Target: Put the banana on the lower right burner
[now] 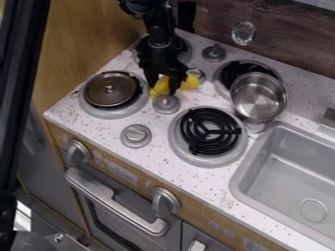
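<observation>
The gripper hangs over the middle of the stove top, pointing down, its two black fingers spread apart. A yellow banana is at the fingertips, between the left burners and the right ones; part of it shows between the fingers and part extends to the right of them. The right finger covers some of its middle. Whether the fingers touch it, I cannot tell. The lower right burner, with a black coil on a grey round base, has nothing on it.
A metal pot sits tilted at the upper right burner. A dark lid covers the lower left burner. Grey knobs stand between the burners, one just below the banana. The sink is at the right.
</observation>
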`<action>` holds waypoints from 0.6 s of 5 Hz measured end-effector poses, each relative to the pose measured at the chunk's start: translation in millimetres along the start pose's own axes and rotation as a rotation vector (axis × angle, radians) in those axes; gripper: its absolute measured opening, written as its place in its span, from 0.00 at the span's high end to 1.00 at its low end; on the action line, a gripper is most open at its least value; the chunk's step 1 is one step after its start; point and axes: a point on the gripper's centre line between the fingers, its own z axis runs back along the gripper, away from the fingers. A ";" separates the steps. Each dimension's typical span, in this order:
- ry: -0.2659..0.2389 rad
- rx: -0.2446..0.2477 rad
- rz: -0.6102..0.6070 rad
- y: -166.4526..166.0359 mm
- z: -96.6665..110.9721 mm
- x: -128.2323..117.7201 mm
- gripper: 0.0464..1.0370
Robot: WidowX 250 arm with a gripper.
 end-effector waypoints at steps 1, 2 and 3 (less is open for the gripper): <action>-0.005 0.000 -0.007 -4.7 -3.5 -2.2 0.53; -0.031 -0.019 -0.003 -15.0 15.2 -4.8 0.55; -0.072 -0.015 -0.041 -54.5 52.7 -18.4 0.55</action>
